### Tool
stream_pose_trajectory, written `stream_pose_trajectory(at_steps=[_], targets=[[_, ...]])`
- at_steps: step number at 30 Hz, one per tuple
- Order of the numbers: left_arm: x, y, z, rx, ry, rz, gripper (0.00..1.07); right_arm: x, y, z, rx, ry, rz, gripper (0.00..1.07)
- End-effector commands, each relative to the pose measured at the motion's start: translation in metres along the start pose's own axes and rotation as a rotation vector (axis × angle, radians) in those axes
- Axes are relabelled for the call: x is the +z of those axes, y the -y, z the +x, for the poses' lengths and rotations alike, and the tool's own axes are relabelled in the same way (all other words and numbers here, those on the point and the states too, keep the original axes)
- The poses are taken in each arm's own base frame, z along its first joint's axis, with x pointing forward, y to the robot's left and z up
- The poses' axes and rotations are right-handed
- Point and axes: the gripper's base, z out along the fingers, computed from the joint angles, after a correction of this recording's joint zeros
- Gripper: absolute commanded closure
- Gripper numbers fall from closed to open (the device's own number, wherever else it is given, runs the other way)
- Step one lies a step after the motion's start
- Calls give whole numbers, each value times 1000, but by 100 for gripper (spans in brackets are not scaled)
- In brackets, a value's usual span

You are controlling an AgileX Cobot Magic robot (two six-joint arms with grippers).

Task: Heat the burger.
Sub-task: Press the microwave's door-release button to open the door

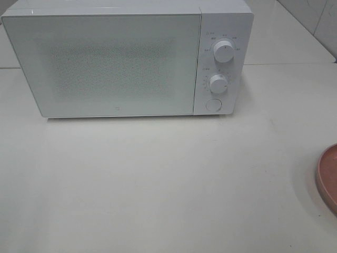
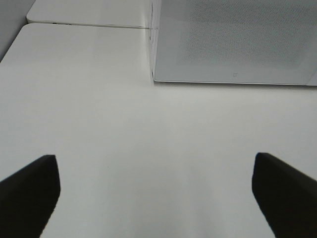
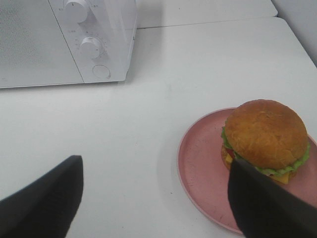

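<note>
Though high view shows only plate (image 1: 327, 178) edge, right wrist shows burger (image 3: 265, 135)

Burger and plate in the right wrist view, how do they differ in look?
The burger is tall and domed; the plate is flat with a low rim. The burger is golden-brown with green and yellow layers; the plate is plain pink. The burger covers only part of the wider plate. Both are round.

You are looking at tiny marks around the top knob (image 1: 224, 53) and the bottom knob (image 1: 218, 83) of the microwave (image 1: 105, 21), but they are showing too small to read. A little mark (image 1: 117, 111) low on its door (image 1: 105, 58) is looking blurry too.
</note>
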Motion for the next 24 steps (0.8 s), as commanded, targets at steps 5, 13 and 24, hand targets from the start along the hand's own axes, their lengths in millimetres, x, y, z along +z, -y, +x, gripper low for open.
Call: stream_pose_trajectory(at_steps=[5,13,24], targets=[[-2,0,1,3,23,-3,9,-3,0,1,0,32,1,32],[-2,0,1,3,23,-3,9,-3,0,1,0,32,1,32],[-2,0,1,3,23,-3,9,-7,-4,-23,47,40,-12,32]])
